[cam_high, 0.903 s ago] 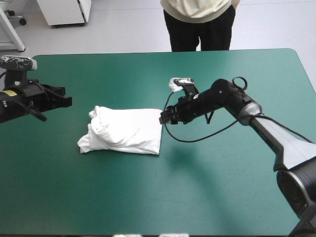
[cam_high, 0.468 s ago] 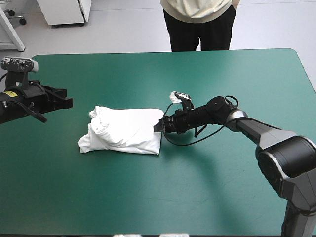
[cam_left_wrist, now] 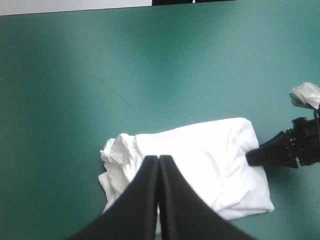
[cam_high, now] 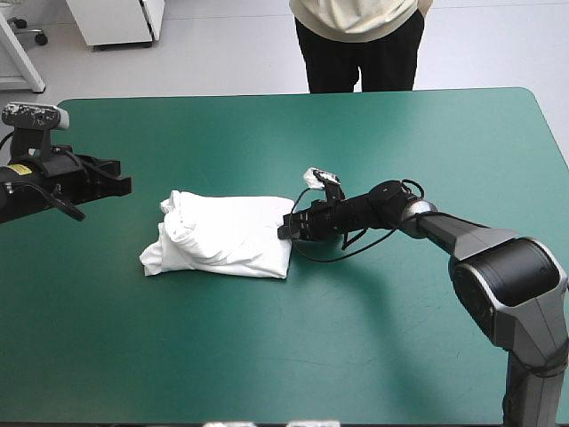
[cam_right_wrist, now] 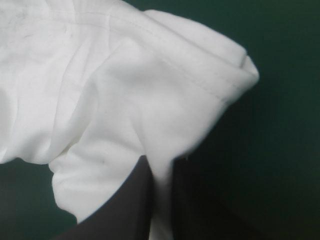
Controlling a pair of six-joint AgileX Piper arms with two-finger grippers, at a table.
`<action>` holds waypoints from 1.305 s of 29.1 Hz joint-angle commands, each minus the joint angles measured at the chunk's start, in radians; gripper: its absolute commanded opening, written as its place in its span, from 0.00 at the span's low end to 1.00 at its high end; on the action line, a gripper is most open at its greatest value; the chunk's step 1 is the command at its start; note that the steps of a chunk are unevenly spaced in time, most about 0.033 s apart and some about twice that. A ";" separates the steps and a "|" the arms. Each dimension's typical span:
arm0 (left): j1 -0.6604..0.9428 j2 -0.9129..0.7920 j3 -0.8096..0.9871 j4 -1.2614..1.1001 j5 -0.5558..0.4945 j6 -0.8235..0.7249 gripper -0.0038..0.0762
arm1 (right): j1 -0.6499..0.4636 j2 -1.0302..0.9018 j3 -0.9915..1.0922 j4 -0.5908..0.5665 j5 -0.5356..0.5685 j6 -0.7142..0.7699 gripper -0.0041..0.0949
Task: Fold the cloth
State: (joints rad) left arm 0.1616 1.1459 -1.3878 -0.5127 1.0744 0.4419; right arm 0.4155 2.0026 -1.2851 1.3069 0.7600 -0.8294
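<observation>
You have the white short-sleeved T-shirt (cam_high: 222,236) lying as a folded bundle on the teal-green bench (cam_high: 267,356), left of its middle. Its left end is bunched and its right end is a straight fold. Your right gripper (cam_high: 286,228) sits low at that right end, its black fingers (cam_right_wrist: 130,200) pinched almost together with the T-shirt's folded edge between them. Your left gripper (cam_left_wrist: 159,157) hangs off to the bundle's left, apart from it, fingers closed to a point on nothing. I judge you are on a late fold or a tidying step. Next, either carry this edge over toward the bunched end, keeping the layers together, or let go and back off. No container shows.
</observation>
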 commanded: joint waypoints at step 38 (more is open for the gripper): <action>-0.001 -0.023 -0.035 -0.035 -0.037 -0.001 0.04 | -0.912 -0.588 0.263 -0.906 -0.071 0.413 0.36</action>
State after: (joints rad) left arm 0.1616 1.1459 -1.3878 -0.5082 1.0754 0.4428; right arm -0.4902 1.5056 -0.9914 0.4005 0.7155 -0.4131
